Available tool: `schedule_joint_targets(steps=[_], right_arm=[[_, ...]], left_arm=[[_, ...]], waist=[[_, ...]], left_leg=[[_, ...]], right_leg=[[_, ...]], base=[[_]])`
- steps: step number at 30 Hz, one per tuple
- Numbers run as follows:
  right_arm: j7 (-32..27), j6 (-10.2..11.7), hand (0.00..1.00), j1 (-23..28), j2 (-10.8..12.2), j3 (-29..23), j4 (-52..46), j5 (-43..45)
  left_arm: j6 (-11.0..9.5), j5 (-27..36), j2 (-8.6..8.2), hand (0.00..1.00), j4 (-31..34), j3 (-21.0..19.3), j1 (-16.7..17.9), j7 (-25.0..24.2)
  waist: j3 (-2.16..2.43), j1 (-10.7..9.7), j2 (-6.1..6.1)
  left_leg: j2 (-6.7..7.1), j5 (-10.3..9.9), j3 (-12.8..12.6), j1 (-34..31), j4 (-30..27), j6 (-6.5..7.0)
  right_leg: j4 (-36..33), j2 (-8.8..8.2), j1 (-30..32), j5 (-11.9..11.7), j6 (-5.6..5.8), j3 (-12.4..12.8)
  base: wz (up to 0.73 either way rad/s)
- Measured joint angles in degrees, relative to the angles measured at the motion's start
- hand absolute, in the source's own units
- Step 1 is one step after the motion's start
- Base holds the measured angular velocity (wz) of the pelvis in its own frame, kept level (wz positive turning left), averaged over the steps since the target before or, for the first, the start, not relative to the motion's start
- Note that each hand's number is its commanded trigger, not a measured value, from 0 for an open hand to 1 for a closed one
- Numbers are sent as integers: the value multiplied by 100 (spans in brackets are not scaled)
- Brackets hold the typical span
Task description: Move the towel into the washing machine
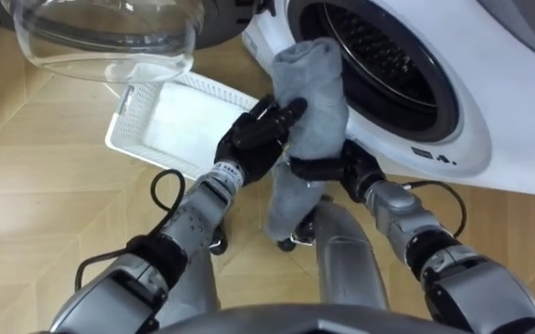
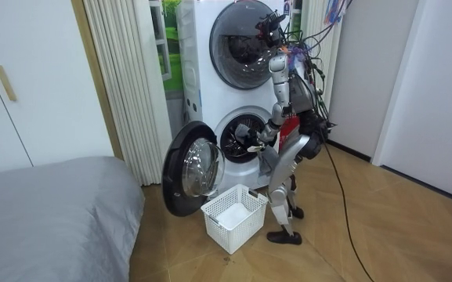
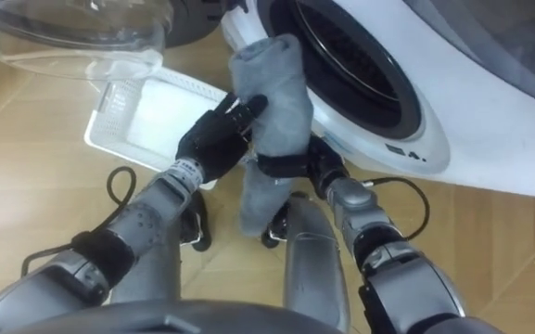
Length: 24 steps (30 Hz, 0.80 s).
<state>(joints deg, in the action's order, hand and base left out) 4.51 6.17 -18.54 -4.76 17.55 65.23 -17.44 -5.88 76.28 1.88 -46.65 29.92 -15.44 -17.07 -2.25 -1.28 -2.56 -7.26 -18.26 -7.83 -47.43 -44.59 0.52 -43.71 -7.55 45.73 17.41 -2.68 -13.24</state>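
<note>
- Fingers (image 1: 309,171) of the right hand (image 1: 346,172) are wrapped round the middle of the grey towel (image 1: 312,93), gripping it.
- Fingers of the left hand (image 1: 253,139) are curled against the towel's left side, the tips pressed into the cloth.
- Held upright between both hands, the towel has its top just in front of the drum opening (image 1: 378,65) of the washing machine (image 1: 471,121); its lower end hangs loose below the right hand.
- Far left, the round glass door (image 1: 109,42) stands swung open.
- Left of the hands, a white basket (image 1: 126,109) sits on the wooden floor (image 1: 44,186).
- In the room view the robot stands close before the lower drum, leaning forward, with a grey bed (image 2: 45,211) at the room view's left.
</note>
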Motion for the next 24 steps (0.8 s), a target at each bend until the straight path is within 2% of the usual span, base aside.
schedule_joint_targets(steps=[2, 4, 7, 11, 13, 14, 17, 19, 24], right_arm=[[-110, -87, 100, -11, -43, -119, 95, -33], [-228, -181, 100, -26, -92, -166, 151, -131], [-307, -369, 100, -57, -178, -198, 183, -588], [-238, -523, 100, -244, -434, -265, 414, -1375], [-160, -591, 100, -370, -544, -266, 514, -1664], [-132, -610, 100, -416, -570, -264, 566, -1758], [25, -672, 100, -515, -707, -323, 654, -2308], [90, -717, 100, -556, -774, -334, 672, -2613], [218, -876, 100, -705, -809, -332, 849, -3526]], left_arm=[[18, -509, 88, 0, -78, -180, 14, 68], [18, -956, 80, 0, -236, -330, 2, 286], [48, -1893, 230, 0, -496, -536, 62, 723], [120, -2976, 262, 0, -704, -731, 130, 1183], [148, -3222, 339, 0, -754, -739, 128, 1222], [170, -3314, 349, 0, -778, -738, 127, 1260], [194, -3757, 371, 0, -902, -751, 148, 1434], [218, -3839, 374, 0, -901, -806, 142, 1436], [297, -3845, 404, 0, -786, -832, 151, 1570]], waist=[[-47, 131, 46], [-80, 235, 74], [-90, 427, 90], [-95, 609, 92], [-118, 624, 55], [-122, 628, 50], [-179, 623, -45], [-197, 627, -76], [-208, 618, -132]], left_leg=[[-1, 0, -20, 0, 37, -1], [1, 1, -43, 2, 57, -3], [10, 8, -21, -5, 84, -14], [99, 30, 27, -110, 74, -7], [105, 40, 34, -152, 75, 10], [109, 42, 33, -161, 67, 14], [208, 44, 51, -193, -19, 19], [210, 49, 57, -260, -63, 31], [223, 70, 85, -399, -148, 73]], right_leg=[[-7, -13, 21, 0, 0, -2], [-11, -26, 43, 0, 0, 12], [-6, -43, 57, 1, -2, -18], [-18, -149, 91, 13, -18, -194], [-50, -200, 133, 15, -14, -229], [-97, -216, 138, 15, -13, -244], [-301, -338, 180, 71, 25, -268], [-315, -355, 224, 99, 26, -273], [-339, -380, 310, 123, 37, -285]], base=[[0], [-2], [2], [12], [9], [9], [16], [11], [4]])
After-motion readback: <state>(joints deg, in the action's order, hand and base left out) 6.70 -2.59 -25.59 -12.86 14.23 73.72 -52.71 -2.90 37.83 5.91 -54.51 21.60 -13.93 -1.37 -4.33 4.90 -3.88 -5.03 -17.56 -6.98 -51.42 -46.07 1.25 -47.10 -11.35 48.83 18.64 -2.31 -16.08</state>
